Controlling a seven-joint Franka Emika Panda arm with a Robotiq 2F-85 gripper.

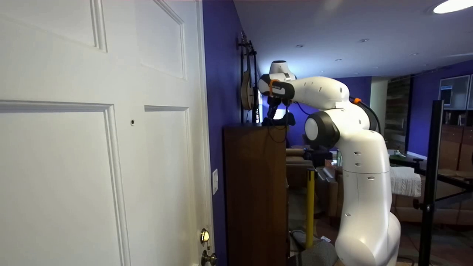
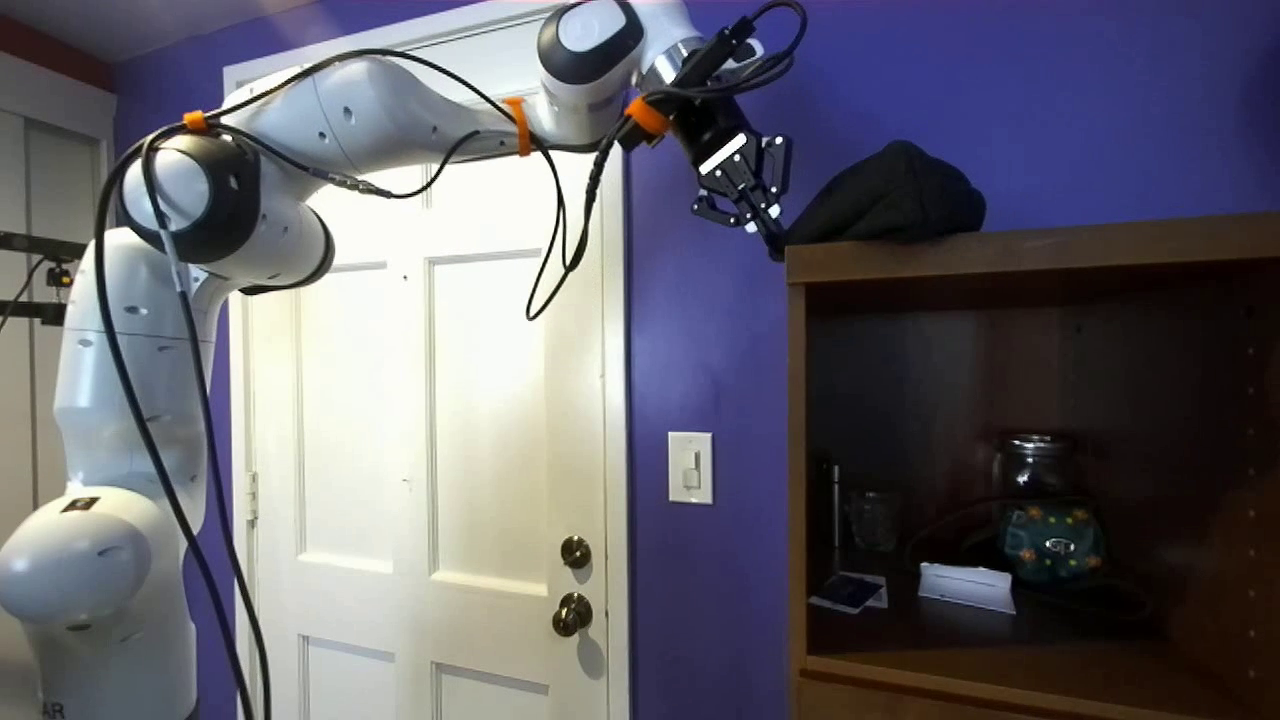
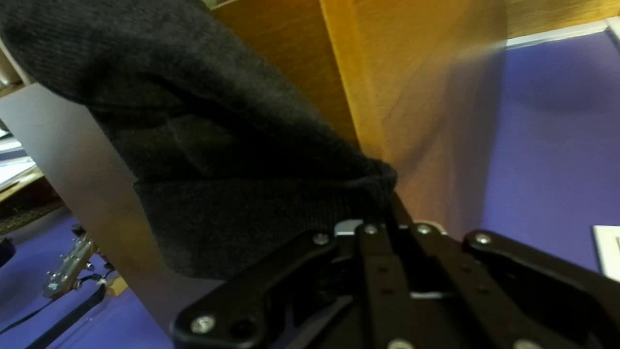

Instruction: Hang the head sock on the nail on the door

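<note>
The head sock [image 2: 890, 195] is a limp black heap on top of the dark brown cabinet. It also shows in an exterior view [image 1: 288, 119] and fills the left of the wrist view [image 3: 232, 223]. My gripper [image 2: 766, 228] points down at the cabinet's door-side edge. Its fingers are nearly together, with the sock's cuff corner between the tips in the wrist view [image 3: 391, 220]. Most of the sock lies on the cabinet top. The white panelled door [image 1: 162, 155] shows in both exterior views [image 2: 490, 400]. The nail [image 1: 132, 122] is a small dark dot between its panels, also faint here [image 2: 405, 277].
The cabinet [image 2: 1040, 245] stands beside the door, against the purple wall, with items inside. Brass knobs [image 2: 572, 614] and a light switch [image 2: 690, 467] sit between. Guitars [image 1: 247, 87] hang beyond it. Loose cables [image 2: 560, 230] hang from the arm. A yellow post [image 1: 310, 207] stands behind.
</note>
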